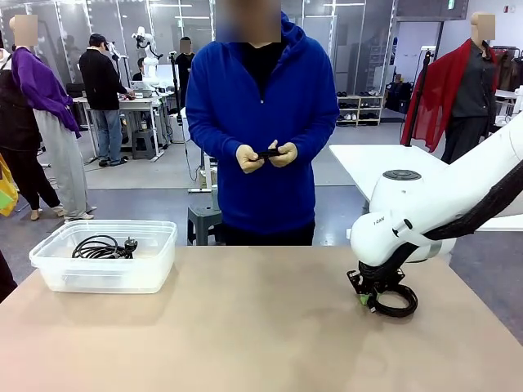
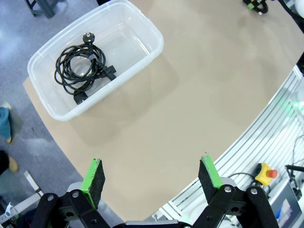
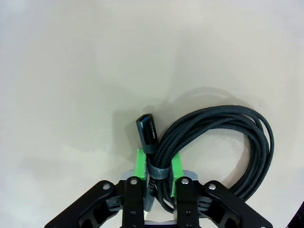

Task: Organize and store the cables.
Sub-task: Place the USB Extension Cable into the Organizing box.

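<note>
Braided cable coil (image 3: 213, 116) | clamping it between right gripper (image 3: 158, 161) pads, resting on table (image 1: 245, 327) at robot's right | hovering left gripper (image 2: 151, 161) spread wide, gripping nothing | noting second cable (image 2: 61, 71) lying coiled in clear bin (image 2: 118, 76) at far left | noting person's hands (image 1: 249, 158) holding small black item (image 1: 268, 153) across table

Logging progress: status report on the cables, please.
Left gripper open, idle. Right gripper shut on coiled cable. Another cable already in bin. Nothing in the way.
</note>
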